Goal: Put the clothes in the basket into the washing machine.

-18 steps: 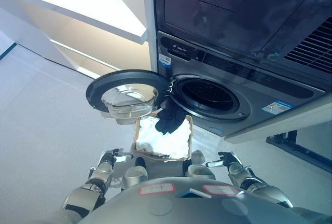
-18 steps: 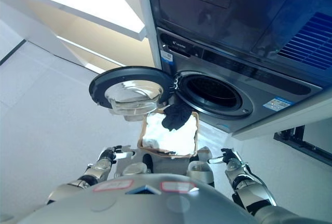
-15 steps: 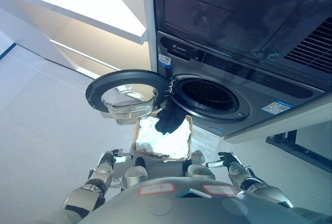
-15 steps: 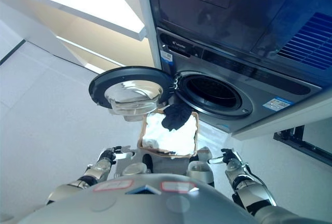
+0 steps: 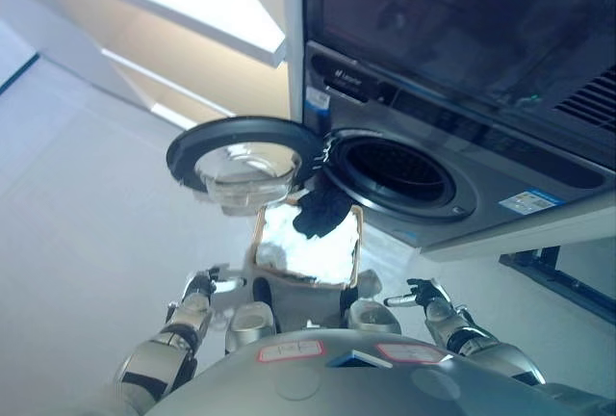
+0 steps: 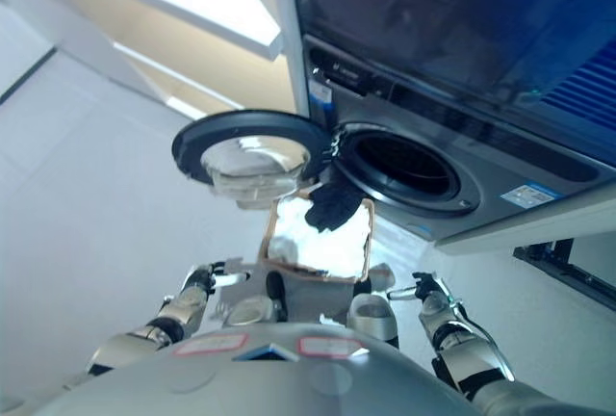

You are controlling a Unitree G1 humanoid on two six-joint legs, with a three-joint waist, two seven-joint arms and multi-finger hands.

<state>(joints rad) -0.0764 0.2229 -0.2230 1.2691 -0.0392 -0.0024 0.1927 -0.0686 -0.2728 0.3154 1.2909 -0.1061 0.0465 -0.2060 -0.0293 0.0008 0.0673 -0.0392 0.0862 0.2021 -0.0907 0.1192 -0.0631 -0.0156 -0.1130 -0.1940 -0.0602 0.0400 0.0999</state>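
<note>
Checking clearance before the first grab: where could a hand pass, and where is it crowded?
Free: the washing machine drum opening, dark with nothing seen inside, and the floor left of the open door. Crowded: the basket holds white clothes, a dark garment drapes its far rim under the door. Left hand and right hand flank it.

No legible text from my feed. Washing machine (image 5: 462,161) carries a small sticker (image 5: 530,201) at frame right, another label (image 5: 316,100) top centre by ctrl panel; print on both too small to read.
</note>
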